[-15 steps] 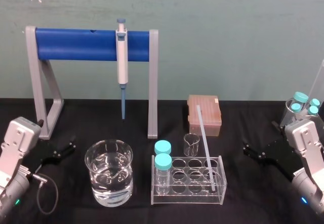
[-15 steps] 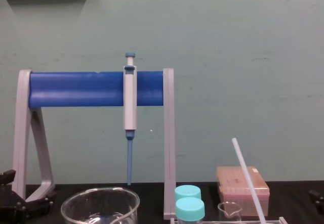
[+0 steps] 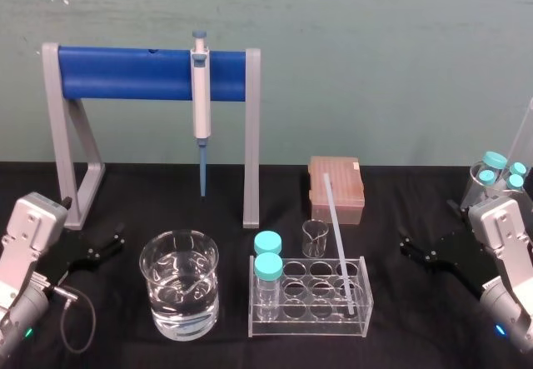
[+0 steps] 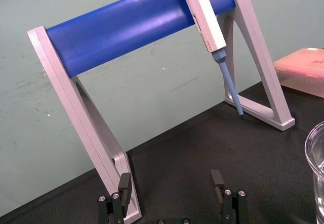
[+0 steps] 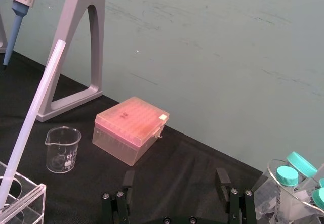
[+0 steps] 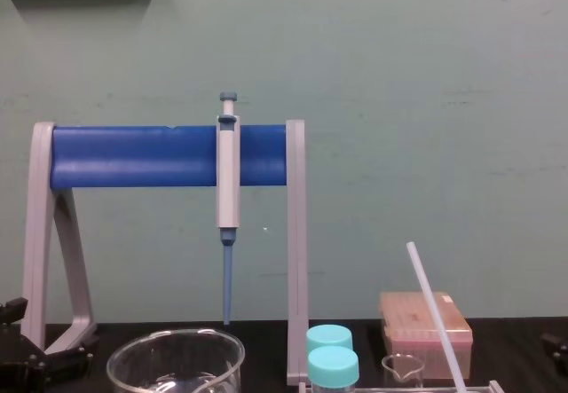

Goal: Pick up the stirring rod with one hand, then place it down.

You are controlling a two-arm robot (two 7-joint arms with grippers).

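Black surface (image 3: 166,194) bearing clear plastic tube rack (image 3: 312,326), long thin translucent white stirring rod (image 3: 340,240) leaning tilted in it; black left gripper (image 3: 100,249), right gripper (image 3: 414,252) at either side, jaws apart, empty.

We can read no text, label, brand, number or sign in these views; any marks on the pipette (image 3: 200,86) are too small for us to tell.
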